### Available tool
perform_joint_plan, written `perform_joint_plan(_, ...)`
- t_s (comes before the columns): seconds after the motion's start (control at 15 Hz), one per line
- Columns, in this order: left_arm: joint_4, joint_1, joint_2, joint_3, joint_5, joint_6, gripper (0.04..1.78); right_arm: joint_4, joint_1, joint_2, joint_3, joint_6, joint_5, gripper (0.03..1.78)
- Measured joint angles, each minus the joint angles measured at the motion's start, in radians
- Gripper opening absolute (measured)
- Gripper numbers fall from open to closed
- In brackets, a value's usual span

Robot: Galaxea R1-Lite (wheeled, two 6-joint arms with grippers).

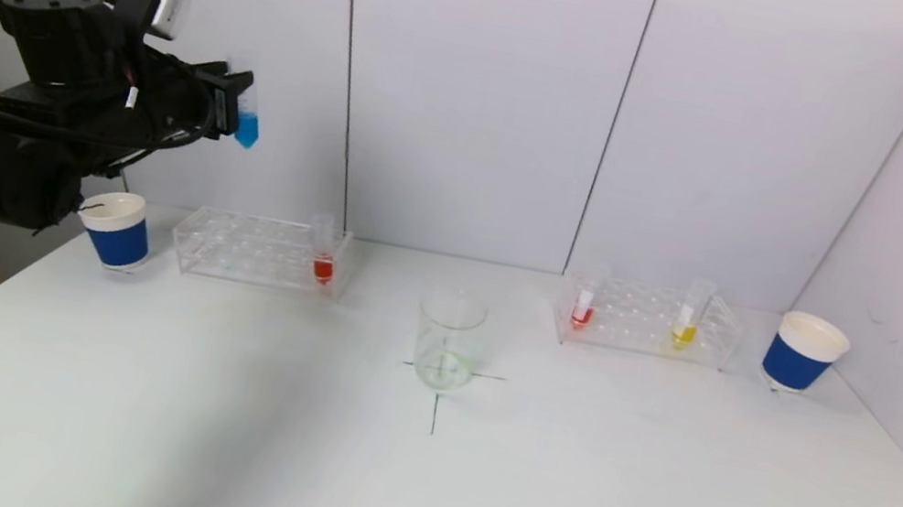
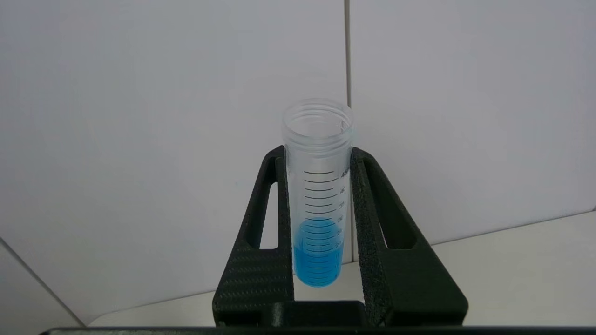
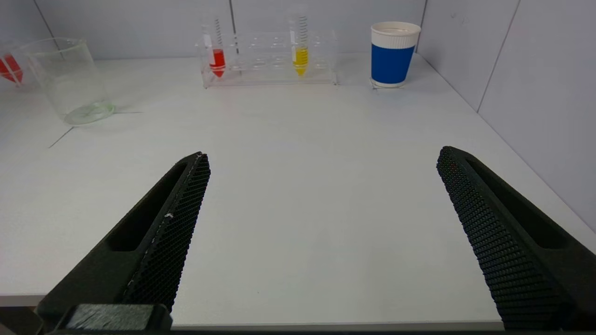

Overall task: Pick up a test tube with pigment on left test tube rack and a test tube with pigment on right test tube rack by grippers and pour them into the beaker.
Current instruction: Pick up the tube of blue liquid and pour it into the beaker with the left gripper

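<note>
left end effector [image 2: 319, 195] pinches blue tube [image 2: 318, 218] upright betw fingers; right end effector [image 3: 321, 186] spread.

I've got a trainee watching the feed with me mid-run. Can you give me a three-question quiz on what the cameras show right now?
1. True or false: the left gripper is shut on the blue tube, holding it upright above the table.
2. Which tubes stand in the right rack?
A. one red, one yellow
B. two blue
C. one green
3. Fill in: the right gripper hangs low over the table with its fingers ____.

Key:
1. True; the fingers press both sides of the tube, mouth up.
2. A; the red tube and the yellow tube. The left rack holds one red tube, and the beaker stands between the racks.
3. open, holding nothing.
</note>
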Motion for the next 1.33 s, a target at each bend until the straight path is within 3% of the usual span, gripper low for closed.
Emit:
perform_joint_plan(0.2,0.112,-0.037,-0.031,-0.089,-0.028,0.001,0.41,0.000,0.000,0.000,0.000,0.000,0.000,1.77)
perform_joint_plan(0.73,0.299,-0.098,-0.028,-0.281,-0.323,0.002,0.41,0.000,0.000,0.000,0.000,0.000,0.000,1.77)
perform_joint_plan(0.93,0.386,-0.106,-0.003,-0.364,-0.460,0.003,0.41,0.000,0.000,0.000,0.000,0.000,0.000,1.77)
perform_joint_plan(1.33,0.397,-0.109,0.067,-0.434,-0.779,0.002,0.41,0.000,0.000,0.000,0.000,0.000,0.000,1.77)
